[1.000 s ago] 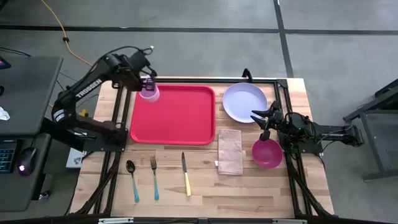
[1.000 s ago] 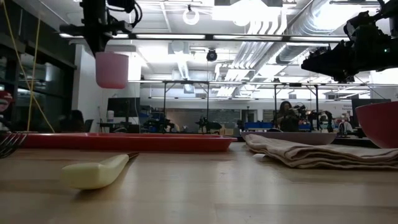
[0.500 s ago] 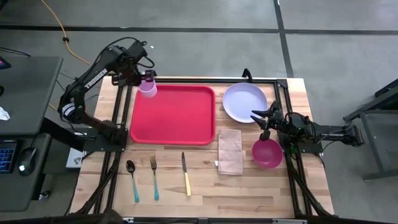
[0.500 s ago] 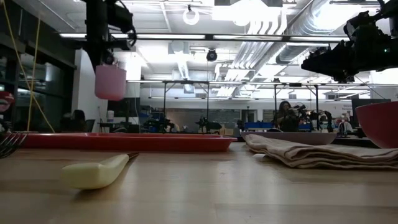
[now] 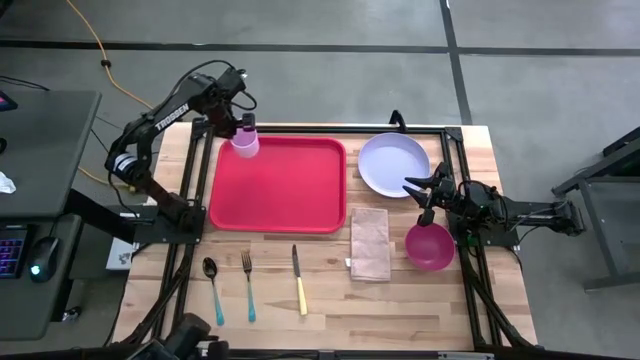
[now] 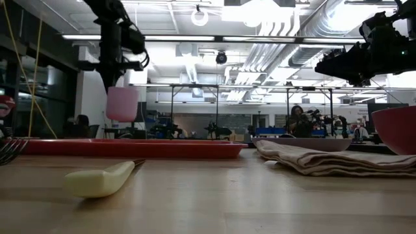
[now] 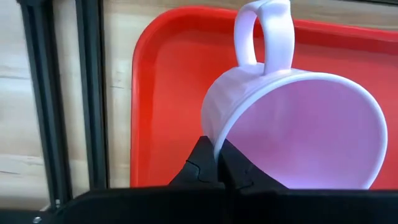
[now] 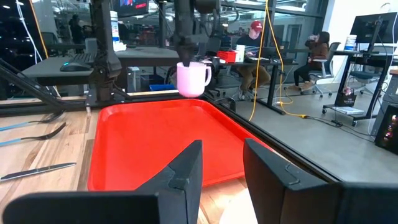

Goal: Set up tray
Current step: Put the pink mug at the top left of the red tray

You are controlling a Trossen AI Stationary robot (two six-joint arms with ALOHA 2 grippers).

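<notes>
At the near edge of the table (image 5: 330, 300) lie a spoon (image 5: 212, 286), a fork (image 5: 248, 281) and a knife (image 5: 298, 281) side by side, all just where they were a second ago. In the low view the knife's pale handle (image 6: 99, 179) is the closest thing of all. A folded napkin (image 5: 369, 243) lies to the right of the knife, and a pink bowl (image 5: 429, 247) sits just beside the napkin.

The right gripper (image 5: 422, 190) hangs over the spot between the bowl and the lavender plate (image 5: 393, 164). Its two fingers (image 8: 185, 167) are spread apart and hold nothing. It has not moved.

The red tray (image 5: 285, 190) lies flat in the middle of the table, behind the fork and knife and to the left of the plate. It has stayed put too.

Farther back, the left gripper (image 5: 241, 127) pinches the rim of a pale pink mug (image 5: 245, 144) with its fingers (image 7: 208, 165) closed tight on it. The mug hangs above the tray's far left corner (not touching it yet). A second ago it was higher up; now it has come down closer to the tray, and the arm has swung a little toward the far edge.
</notes>
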